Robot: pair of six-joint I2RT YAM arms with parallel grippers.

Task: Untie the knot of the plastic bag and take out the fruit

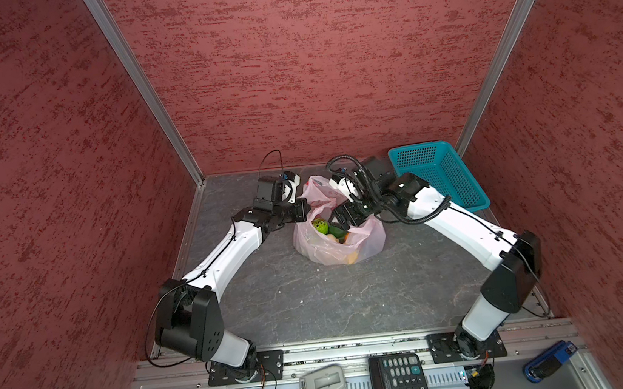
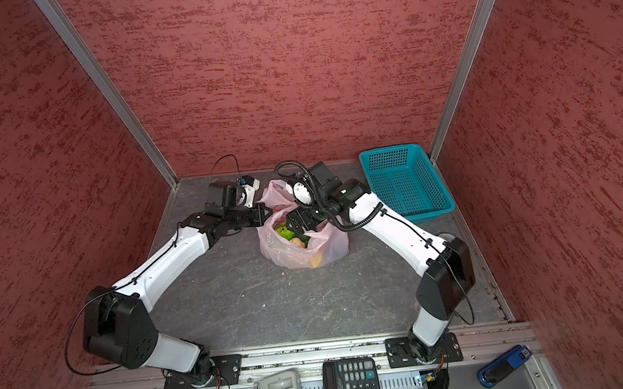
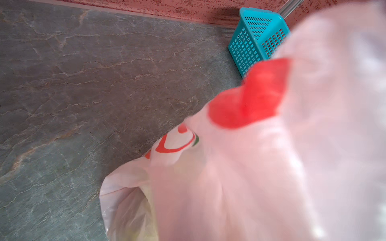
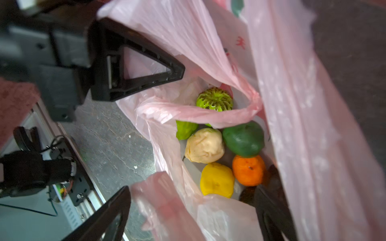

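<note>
Your left gripper (image 1: 304,208) was clamped shut on the left rim of the plastic bag (image 1: 340,241), holding that edge up. In the left wrist view, blurred pink film filled most of the frame.

Your right gripper (image 1: 345,220) hung over the bag's mouth from the right, jaws wide apart and pinching nothing. One finger (image 4: 108,215) was outside the rim over the table (image 1: 313,305). The other finger (image 4: 271,208) was inside the bag, just beside the orange piece (image 4: 248,170).

The bag sat mid-table near the back wall (image 1: 310,85), between both grippers, mouth open. The fruit (image 4: 204,146) lay loose at the bottom. A folded strip of rim crossed over the netted green piece (image 4: 214,101).

The teal basket (image 1: 442,174) was in the back right corner, apart from the bag, with your right forearm in front of it. Bare table ran from the bag to the front rail (image 1: 357,346).
</note>
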